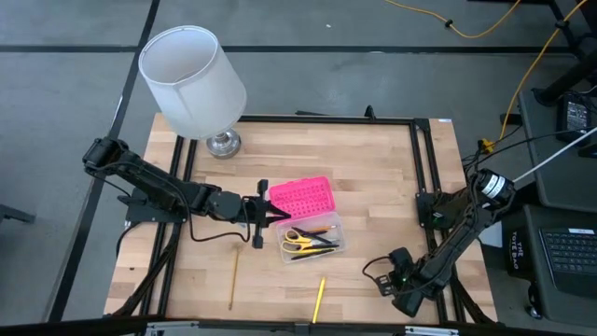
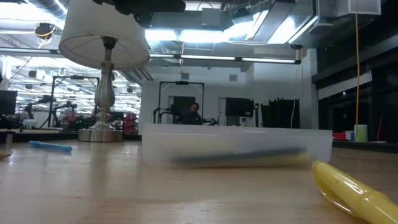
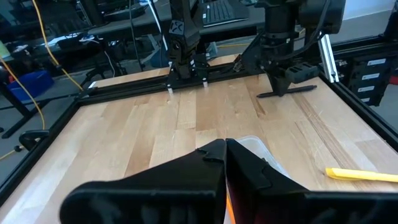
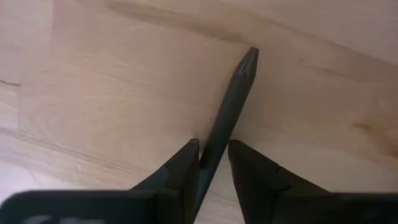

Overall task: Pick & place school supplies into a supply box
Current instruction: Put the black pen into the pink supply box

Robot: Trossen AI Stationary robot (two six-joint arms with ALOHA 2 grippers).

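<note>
The supply box lies mid-table: its pink lid (image 1: 300, 194) lies open, and the clear base (image 1: 315, 239) holds yellow-handled scissors (image 1: 297, 239) and pens. My left gripper (image 1: 262, 213) is shut in the air above the box. My right gripper (image 1: 402, 285) points down near the table's front right. Its open fingers stand on either side of a black pen (image 4: 231, 102) lying flat on the wood. Whether they touch it, I cannot tell. A yellow pencil (image 1: 319, 300) and a thin pencil (image 1: 232, 278) lie near the front edge. My left gripper comes level from the table's left and is shut on nothing, with no pink between the fingers. The fingers hover above the box. The lid lies open on the table, beside the base.
A lamp with a white shade (image 1: 191, 79) stands at the far left corner. A black metal frame (image 1: 422, 159) runs around the tabletop. A blue pen (image 2: 50, 147) lies on the wood in the low view. Bare wood lies between the box and my right gripper.
</note>
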